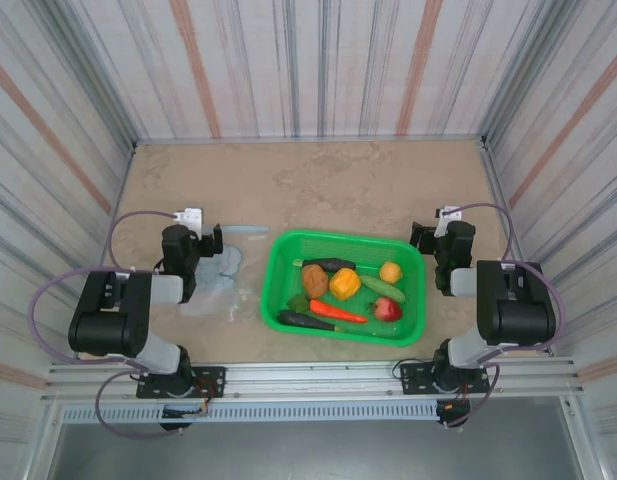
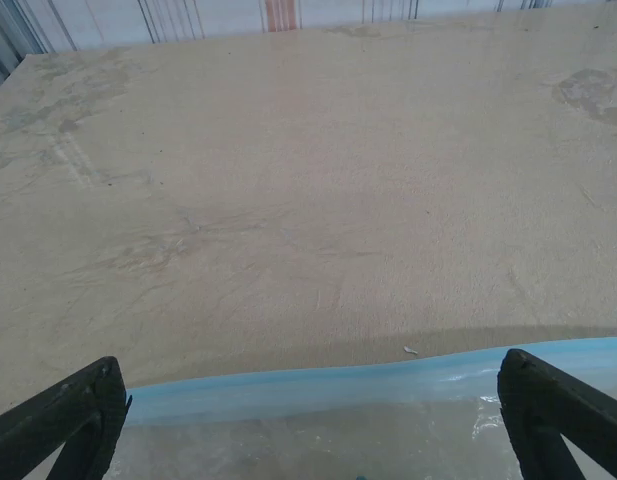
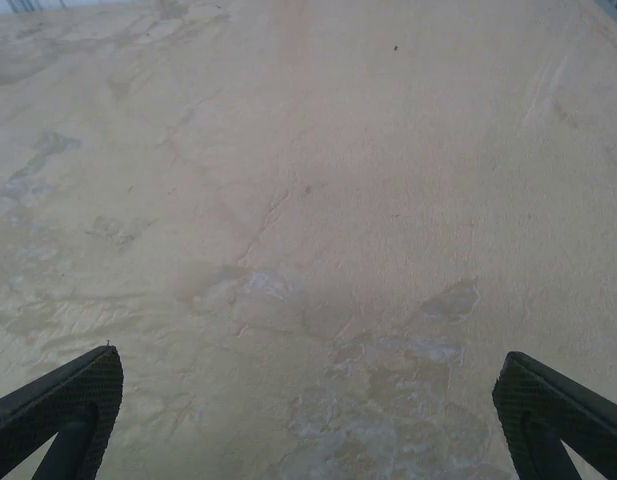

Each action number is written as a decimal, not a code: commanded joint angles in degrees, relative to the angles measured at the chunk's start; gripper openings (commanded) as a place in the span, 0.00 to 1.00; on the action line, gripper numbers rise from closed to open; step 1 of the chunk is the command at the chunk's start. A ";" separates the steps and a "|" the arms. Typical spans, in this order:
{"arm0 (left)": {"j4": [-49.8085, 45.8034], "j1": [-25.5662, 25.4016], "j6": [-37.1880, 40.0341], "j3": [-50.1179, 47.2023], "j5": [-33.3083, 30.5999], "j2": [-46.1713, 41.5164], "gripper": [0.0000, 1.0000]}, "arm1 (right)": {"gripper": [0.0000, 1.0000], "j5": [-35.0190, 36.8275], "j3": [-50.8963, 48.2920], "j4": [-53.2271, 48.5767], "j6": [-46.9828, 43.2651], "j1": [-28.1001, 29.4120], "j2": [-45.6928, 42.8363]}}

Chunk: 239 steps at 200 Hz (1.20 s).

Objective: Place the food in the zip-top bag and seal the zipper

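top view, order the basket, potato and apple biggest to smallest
1. basket, by far the largest
2. potato
3. apple, only a little smaller than the potato, so that gap is close

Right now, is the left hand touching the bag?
No. Left wrist view: the open left hand frames the zipper of the bag, but hovers clear of it.

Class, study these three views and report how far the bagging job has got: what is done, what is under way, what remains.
Done: nothing yet; all the toy food lies in the green basket. Under way: the open left gripper hovers at the zip-top bag, by its zipper; the right gripper hangs open over bare table. Left: bagging every piece, then sealing.
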 commanded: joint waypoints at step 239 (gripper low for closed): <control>-0.86 4.19 0.21 1.90 10.54 0.34 0.99 | 0.99 -1.88 0.94 2.07 1.75 -0.14 0.60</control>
